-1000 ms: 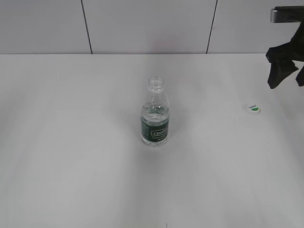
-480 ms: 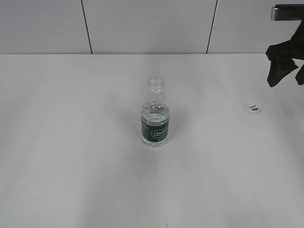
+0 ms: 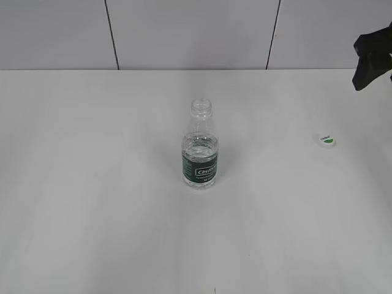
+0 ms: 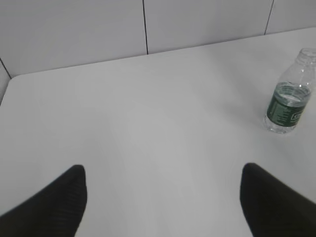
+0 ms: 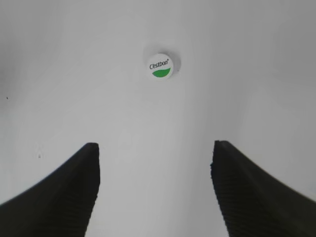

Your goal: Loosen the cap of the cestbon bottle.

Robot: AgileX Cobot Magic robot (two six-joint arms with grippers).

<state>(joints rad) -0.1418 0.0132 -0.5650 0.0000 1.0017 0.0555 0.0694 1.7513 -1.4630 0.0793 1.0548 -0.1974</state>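
The cestbon bottle (image 3: 200, 149) stands upright in the middle of the white table, its neck open with no cap on it; it also shows at the right edge of the left wrist view (image 4: 290, 95). The cap (image 3: 326, 139) lies flat on the table to the right, green and white top up, and shows in the right wrist view (image 5: 161, 66). My right gripper (image 3: 375, 61) is open and empty, raised at the far right, above and beyond the cap. My left gripper (image 4: 163, 173) is open and empty, far left of the bottle, outside the exterior view.
The white table (image 3: 92, 184) runs back to a pale panelled wall (image 3: 184, 30) with dark seams. The table's far left corner shows in the left wrist view (image 4: 12, 79).
My right gripper has risen and drawn away to the upper right, away from the cap. The bottle and the cap have not moved.
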